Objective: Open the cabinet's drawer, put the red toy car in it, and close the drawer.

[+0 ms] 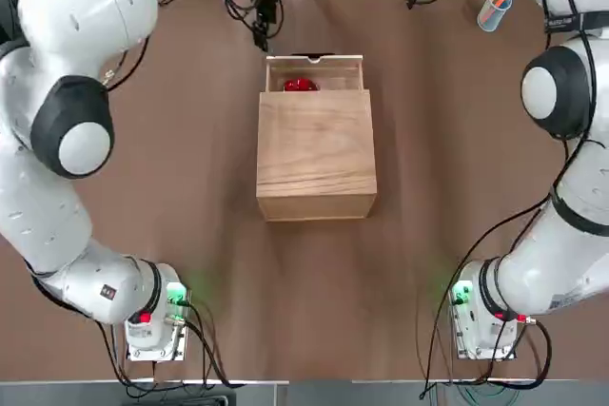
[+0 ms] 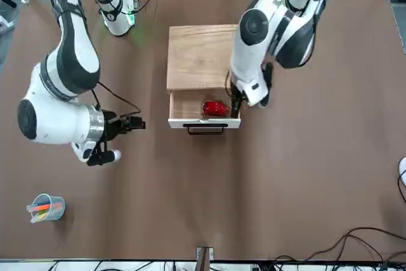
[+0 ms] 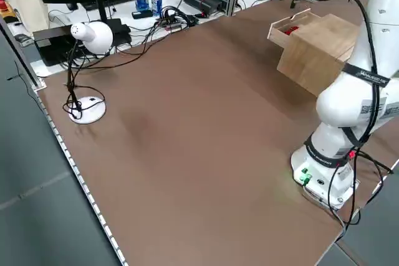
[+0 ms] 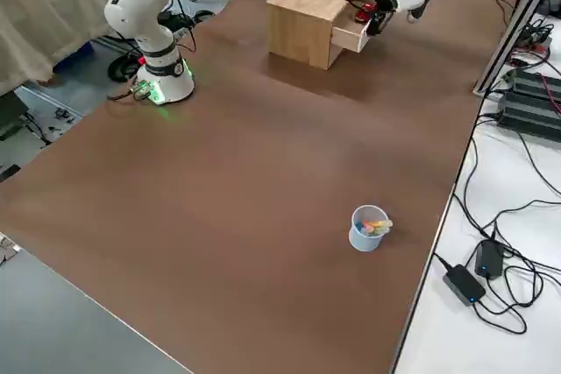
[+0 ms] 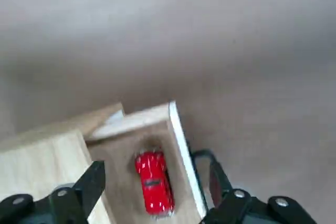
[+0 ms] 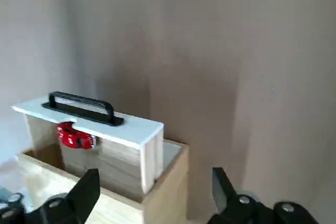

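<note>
At right of centre in the front view, the left hand, spread wide and empty, might snag the drawer.

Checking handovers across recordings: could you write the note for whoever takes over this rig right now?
Left tool: open and empty, over the drawer's left end.
Right tool: open and empty, above the table on the cabinet's right.
The pale-brown wooden cabinet stands mid-table; its light-wood drawer with white front and black handle is pulled out.
The small bright red toy car lies inside the drawer, near its front.
Done: drawer opened, car in.
Left: withdraw the left tool, then push the drawer shut.
</note>
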You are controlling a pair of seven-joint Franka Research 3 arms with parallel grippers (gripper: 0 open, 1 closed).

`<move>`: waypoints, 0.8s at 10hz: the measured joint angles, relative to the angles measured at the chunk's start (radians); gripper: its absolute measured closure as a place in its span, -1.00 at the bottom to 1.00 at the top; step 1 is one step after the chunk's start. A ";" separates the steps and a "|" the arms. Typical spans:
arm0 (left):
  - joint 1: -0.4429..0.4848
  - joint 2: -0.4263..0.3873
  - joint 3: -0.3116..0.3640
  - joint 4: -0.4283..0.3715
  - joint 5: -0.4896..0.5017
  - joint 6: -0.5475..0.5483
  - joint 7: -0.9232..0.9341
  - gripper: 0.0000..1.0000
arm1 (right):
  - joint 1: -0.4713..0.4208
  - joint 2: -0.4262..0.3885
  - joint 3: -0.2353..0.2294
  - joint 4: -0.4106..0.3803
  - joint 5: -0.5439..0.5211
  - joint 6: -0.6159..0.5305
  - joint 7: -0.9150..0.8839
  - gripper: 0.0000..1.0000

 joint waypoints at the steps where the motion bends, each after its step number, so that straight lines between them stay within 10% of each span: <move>1: 0.037 -0.030 0.000 -0.020 0.000 -0.002 0.083 -0.76 | 0.010 0.018 0.000 0.000 0.018 0.024 0.011 -0.78; 8: 0.308 -0.253 0.021 -0.150 -0.105 -0.063 0.833 -0.77 | 0.111 0.120 0.001 -0.001 0.077 0.154 0.121 0.81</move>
